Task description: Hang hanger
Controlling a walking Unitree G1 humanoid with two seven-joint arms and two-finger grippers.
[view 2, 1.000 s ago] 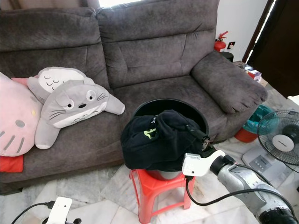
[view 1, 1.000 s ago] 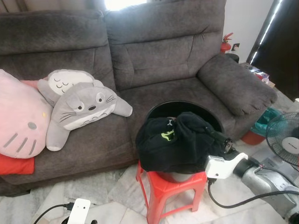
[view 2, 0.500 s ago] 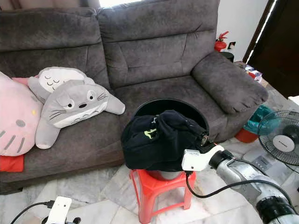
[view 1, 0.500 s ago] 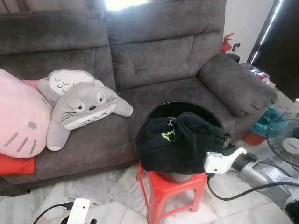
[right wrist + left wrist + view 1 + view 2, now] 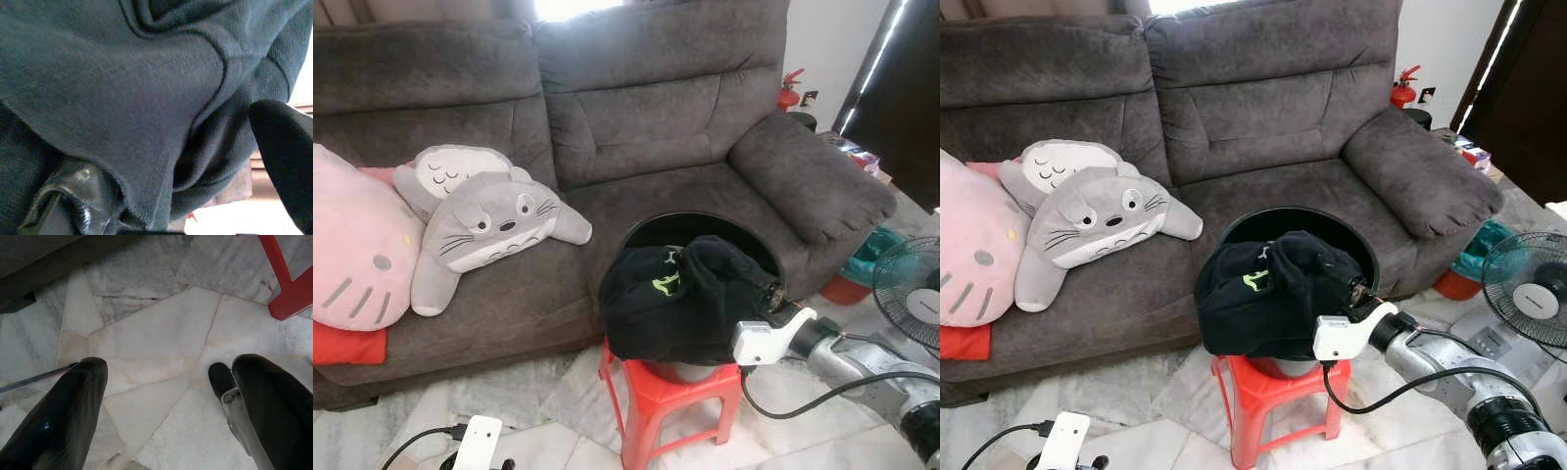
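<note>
A black garment [image 5: 680, 299] with a green logo lies bunched over the rim of a round black basket [image 5: 705, 217], which stands on a red plastic stool [image 5: 656, 387] in front of the grey sofa [image 5: 636, 127]. My right gripper [image 5: 1356, 291] is pushed into the garment's right side. In the right wrist view dark knit fabric [image 5: 122, 88] lies between its two spread fingers [image 5: 286, 161], so it is open. My left gripper [image 5: 161, 396] hangs open over the marble floor.
A grey Totoro plush [image 5: 489, 220] and a pink cushion [image 5: 357, 250] lie on the sofa's left seat. A floor fan [image 5: 911, 299] and a teal bin [image 5: 867, 259] stand at the right. A stool leg [image 5: 288, 289] is close to my left gripper.
My right gripper has pushed a little further left and deeper into the garment's folds. The garment, basket and left arm have stayed put.
</note>
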